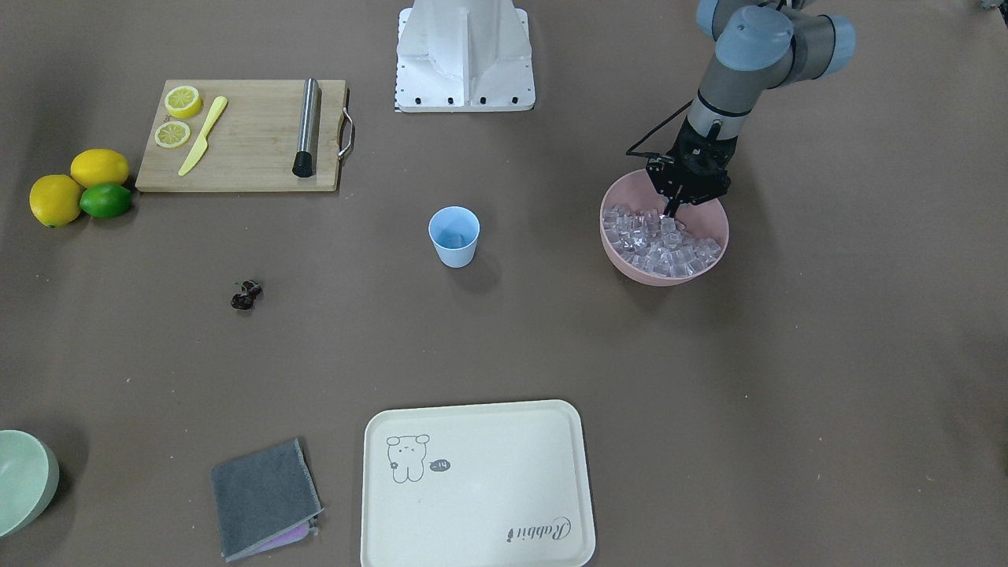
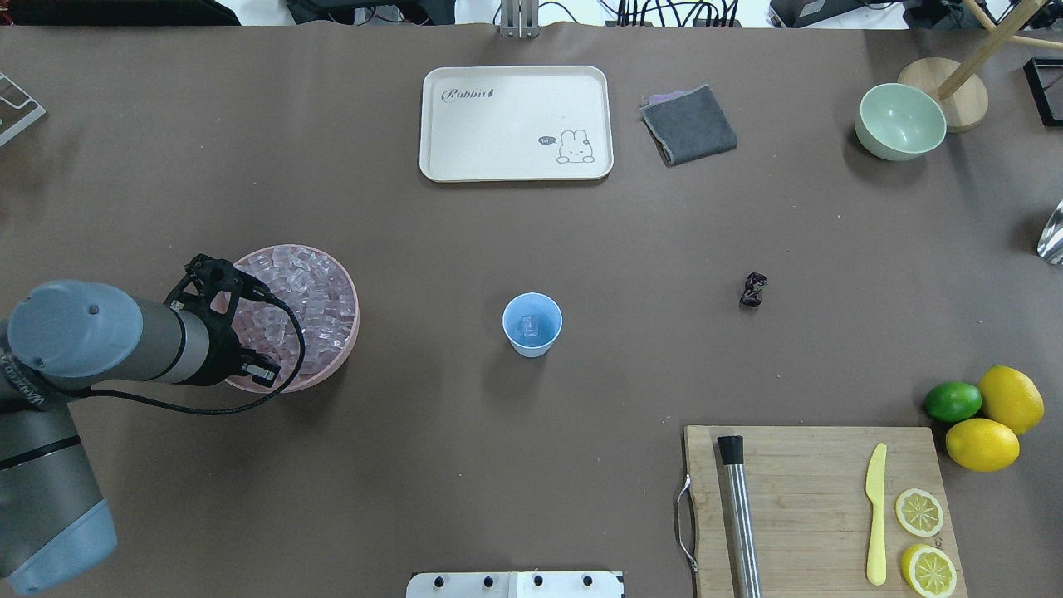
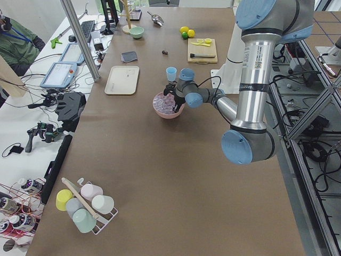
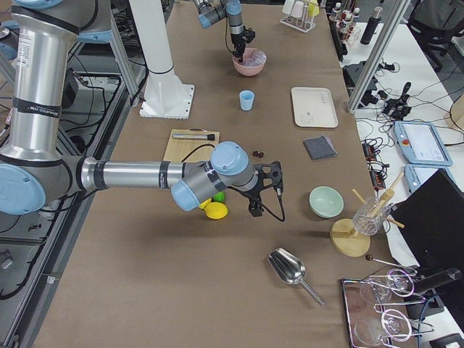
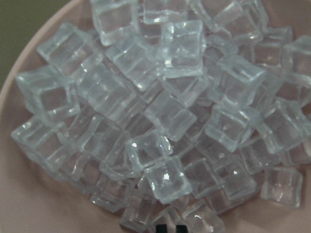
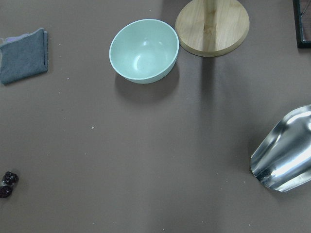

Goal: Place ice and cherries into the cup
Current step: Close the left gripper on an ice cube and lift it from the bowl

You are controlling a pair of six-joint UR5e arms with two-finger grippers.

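Observation:
The light blue cup (image 2: 531,324) stands upright mid-table with one ice cube (image 2: 529,325) inside. Many clear ice cubes (image 1: 661,244) fill the pink bowl (image 1: 630,272). My left gripper (image 1: 672,211) reaches down into that bowl. In the left wrist view its two dark fingertips (image 5: 161,228) sit close together just above the ice (image 5: 160,121), shut, with nothing seen between them. The dark cherries (image 2: 753,290) lie on the table right of the cup. My right gripper (image 4: 264,190) hovers over the table's right end, above the cherries (image 6: 7,184); it is wide open.
A cutting board (image 2: 814,498) holds a metal rod, a yellow knife and lemon slices. Two lemons (image 2: 982,444) and a lime (image 2: 952,401) lie beside it. A cream tray (image 2: 515,124), a grey cloth (image 2: 689,124), a pale green bowl (image 2: 899,122) and a metal scoop (image 6: 284,155) are farther out.

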